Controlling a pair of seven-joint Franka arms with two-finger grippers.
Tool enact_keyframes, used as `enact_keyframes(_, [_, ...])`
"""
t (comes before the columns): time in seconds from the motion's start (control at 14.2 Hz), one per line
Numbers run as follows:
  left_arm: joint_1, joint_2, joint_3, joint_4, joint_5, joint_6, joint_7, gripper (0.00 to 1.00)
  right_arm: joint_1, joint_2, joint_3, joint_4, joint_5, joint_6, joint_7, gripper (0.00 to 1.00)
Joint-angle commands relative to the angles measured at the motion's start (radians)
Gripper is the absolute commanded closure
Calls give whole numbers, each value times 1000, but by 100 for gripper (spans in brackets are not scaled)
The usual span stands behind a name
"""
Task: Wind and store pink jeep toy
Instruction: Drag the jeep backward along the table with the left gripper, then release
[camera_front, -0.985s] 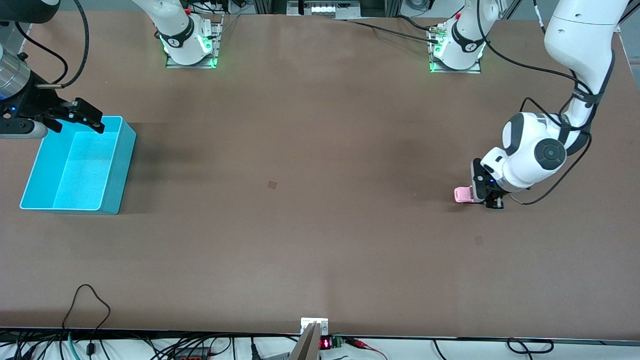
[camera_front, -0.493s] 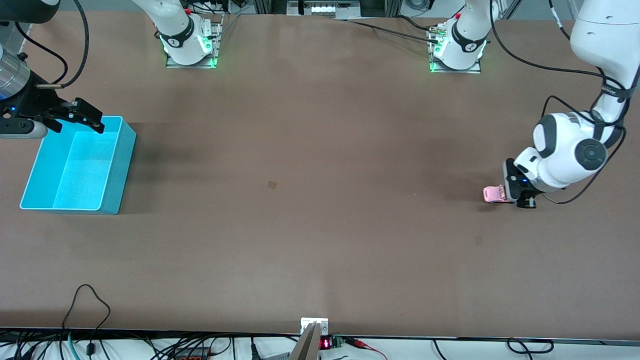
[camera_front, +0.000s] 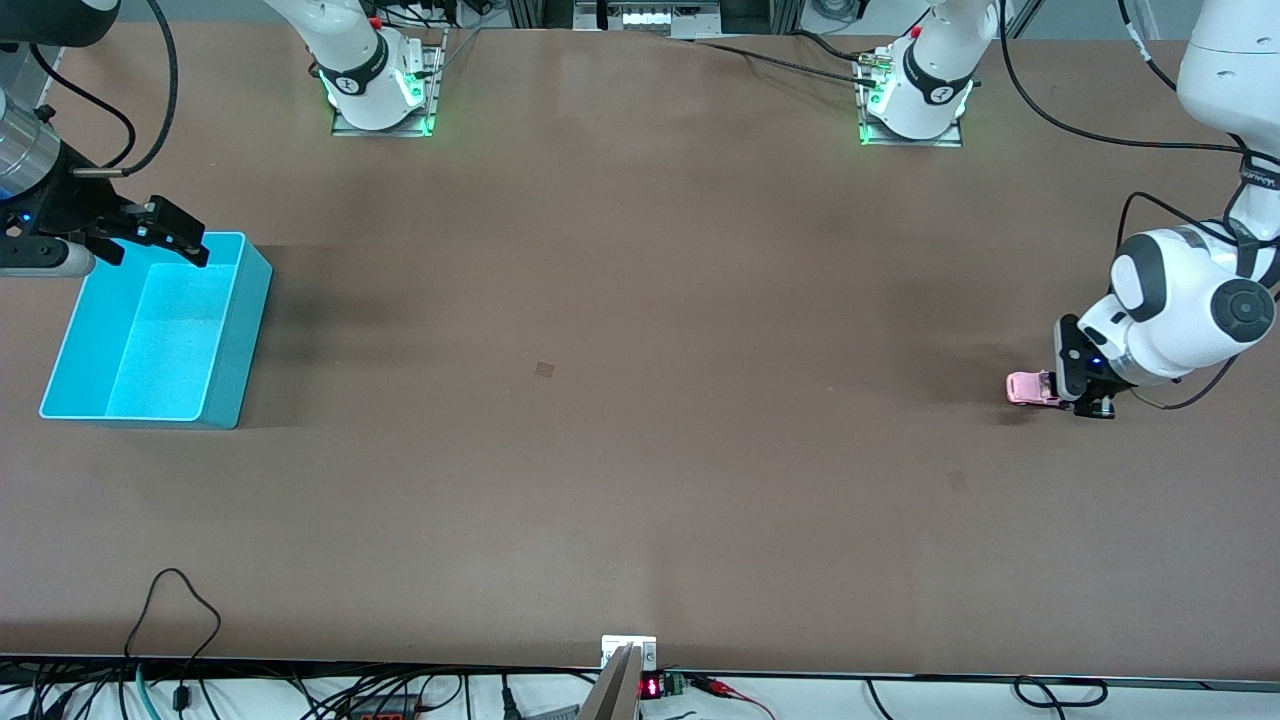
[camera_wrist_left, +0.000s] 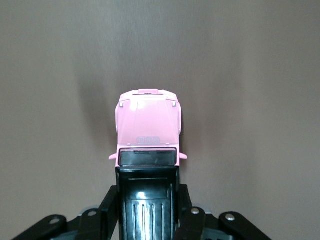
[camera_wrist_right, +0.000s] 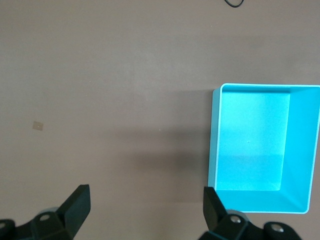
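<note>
The pink jeep toy (camera_front: 1030, 388) sits on the brown table at the left arm's end. My left gripper (camera_front: 1072, 392) is shut on its black ribbed rear roof (camera_wrist_left: 147, 200), a finger on each side, with the pink hood (camera_wrist_left: 148, 120) sticking out in front. My right gripper (camera_front: 160, 240) is open and empty, held over the rim of the turquoise bin (camera_front: 225, 340) at the right arm's end. In the right wrist view its fingers (camera_wrist_right: 77, 202) are spread wide over bare table beside the bin (camera_wrist_right: 215, 145). The bin holds nothing.
The table edge at the left arm's end lies well away from the jeep. A small tan patch (camera_front: 544, 369) marks the table's middle. The arm bases (camera_front: 380, 90) stand along the edge farthest from the front camera. Cables hang along the nearest edge.
My left gripper has dragged the pink jeep along the table toward the left arm's end, away from the bin. The right arm has not moved.
</note>
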Motion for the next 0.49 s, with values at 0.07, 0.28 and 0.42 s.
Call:
enact_keyframes(0.07, [43, 86, 0, 22, 32, 3, 36, 88, -12, -14, 8, -2, 2, -9, -15, 0])
enact_keyframes(0.28, [53, 90, 0, 24, 35, 4, 46, 85, -12, -14, 8, -3, 2, -9, -15, 0])
enact_keyframes(0.42, [56, 86, -2, 28, 37, 1, 47, 1, -12, -14, 8, -3, 2, -9, -15, 0])
